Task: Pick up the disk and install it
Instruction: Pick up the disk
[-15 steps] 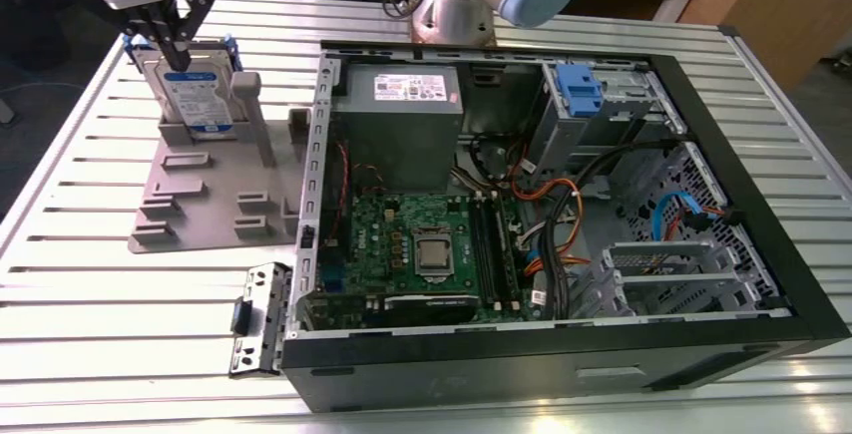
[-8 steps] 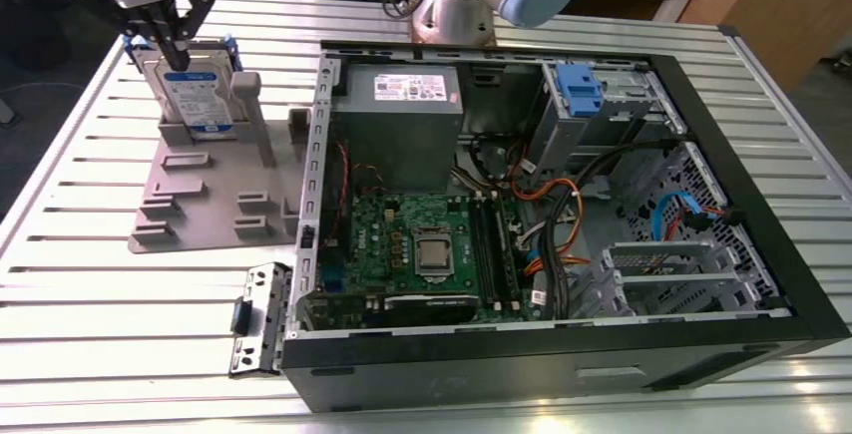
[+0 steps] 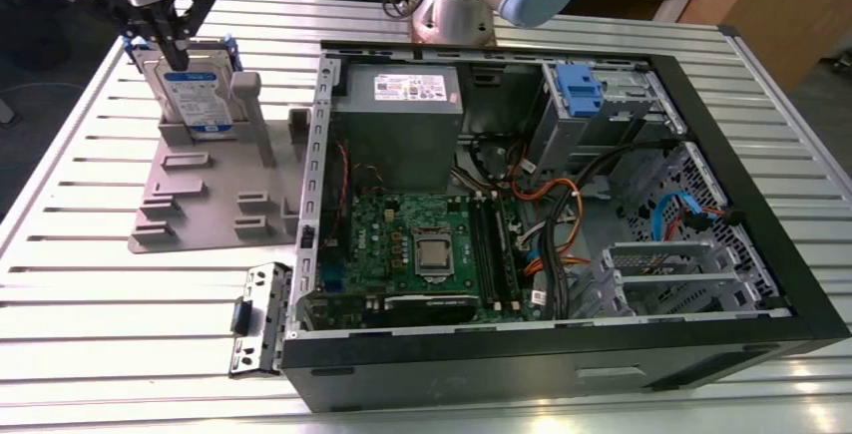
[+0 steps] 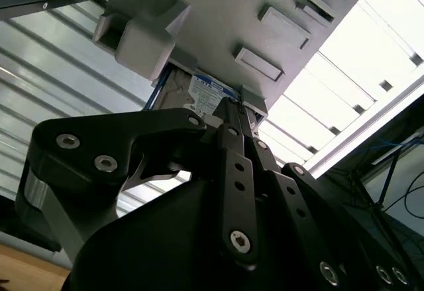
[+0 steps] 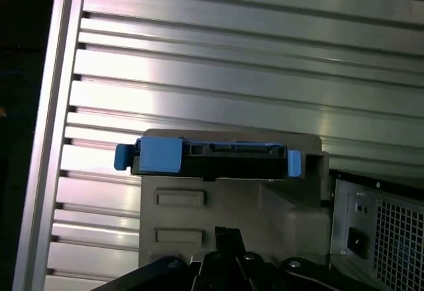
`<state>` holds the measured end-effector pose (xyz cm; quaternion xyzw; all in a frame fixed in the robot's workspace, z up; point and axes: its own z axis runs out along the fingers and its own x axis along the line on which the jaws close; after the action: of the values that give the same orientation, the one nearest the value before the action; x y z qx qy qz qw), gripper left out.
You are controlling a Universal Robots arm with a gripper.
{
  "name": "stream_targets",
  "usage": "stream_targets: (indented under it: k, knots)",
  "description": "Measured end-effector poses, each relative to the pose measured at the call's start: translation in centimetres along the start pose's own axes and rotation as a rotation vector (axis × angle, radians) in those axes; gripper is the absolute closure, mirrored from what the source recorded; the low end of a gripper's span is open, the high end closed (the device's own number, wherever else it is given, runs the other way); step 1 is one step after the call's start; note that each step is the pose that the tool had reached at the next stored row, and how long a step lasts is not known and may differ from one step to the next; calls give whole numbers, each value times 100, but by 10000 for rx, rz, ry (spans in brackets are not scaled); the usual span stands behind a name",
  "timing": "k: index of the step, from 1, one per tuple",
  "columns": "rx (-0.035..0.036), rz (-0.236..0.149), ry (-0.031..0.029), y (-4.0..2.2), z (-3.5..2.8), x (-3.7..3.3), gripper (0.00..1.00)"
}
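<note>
— Disk [image 3: 196,95] is seen at ten o'clock in the exterior view, stood upright on edge in a grey holder [image 3: 200,200] on the slatted surface [image 3: 80,284].
— And the end effector [image 3: 176,55], how is it set?
— It is held right at the disk's upper edge, fingers drawn together; whether the disk is touched cannot be told. The open computer case [image 3: 745,254] is placed at four o'clock from the holder, just beside it.
</note>
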<state>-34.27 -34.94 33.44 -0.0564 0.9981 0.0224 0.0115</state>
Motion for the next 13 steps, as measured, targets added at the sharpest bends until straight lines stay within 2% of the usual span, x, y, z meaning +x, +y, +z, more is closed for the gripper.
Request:
stream_targets:
  k: [13]
  knots:
    - [-38, -1485, 65, 0, 0, 0, 90]
